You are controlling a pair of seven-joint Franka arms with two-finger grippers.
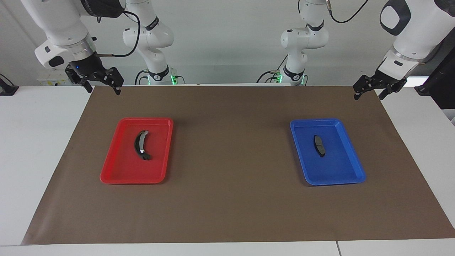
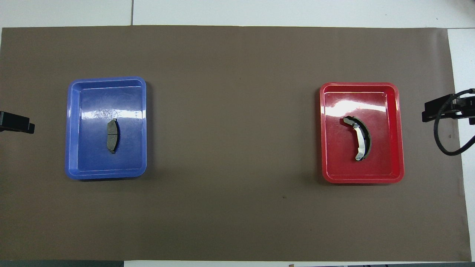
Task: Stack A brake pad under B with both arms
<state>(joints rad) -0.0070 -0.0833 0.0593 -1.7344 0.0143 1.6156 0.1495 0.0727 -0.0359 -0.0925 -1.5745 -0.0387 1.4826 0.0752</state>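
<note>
The A brake pad (image 1: 319, 146) (image 2: 112, 136), short, flat and dark grey, lies in the blue tray (image 1: 337, 169) (image 2: 107, 167). B (image 1: 141, 145) (image 2: 359, 138), the long black crescent with a silver end, lies in the red tray (image 1: 131, 172) (image 2: 341, 167). My left gripper (image 1: 368, 95) (image 2: 22, 126) hangs open and empty over the mat's edge at the left arm's end, apart from the blue tray. Over the mat's edge at the other end, my right gripper (image 1: 103, 90) (image 2: 434, 111) is open and empty, apart from the red tray.
A brown mat (image 1: 231, 199) (image 2: 233, 111) covers most of the white table (image 1: 35, 142), with both trays on it. A black cable (image 2: 445, 144) loops down from the right gripper.
</note>
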